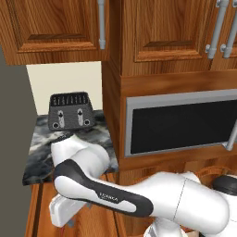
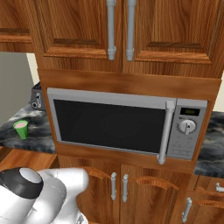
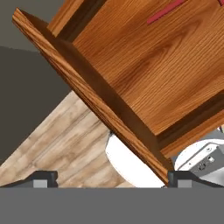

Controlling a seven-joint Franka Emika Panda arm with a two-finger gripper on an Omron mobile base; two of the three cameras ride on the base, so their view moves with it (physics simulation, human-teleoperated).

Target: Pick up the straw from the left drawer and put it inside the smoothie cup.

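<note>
The left drawer (image 3: 144, 65) stands pulled out below my hand, and its front panel (image 3: 87, 92) runs diagonally across the hand view. A dark-red straw (image 3: 166, 11) lies on the drawer's wooden bottom at the top edge of that view, far from my fingertips. My gripper (image 3: 111, 180) is open, with nothing between the fingers, and hovers over the front panel's near end. In the left base view my arm bends down into the drawer (image 1: 42, 208) at the lower left. The green smoothie cup (image 2: 20, 129) stands upright on the dark marble counter (image 2: 13, 135).
A black toaster (image 1: 70, 111) sits at the back of the marble counter (image 1: 44, 148). The microwave (image 2: 118, 124) fills the alcove to the right, with cabinet doors above and below. Pale plank floor (image 3: 57, 140) lies under the drawer front.
</note>
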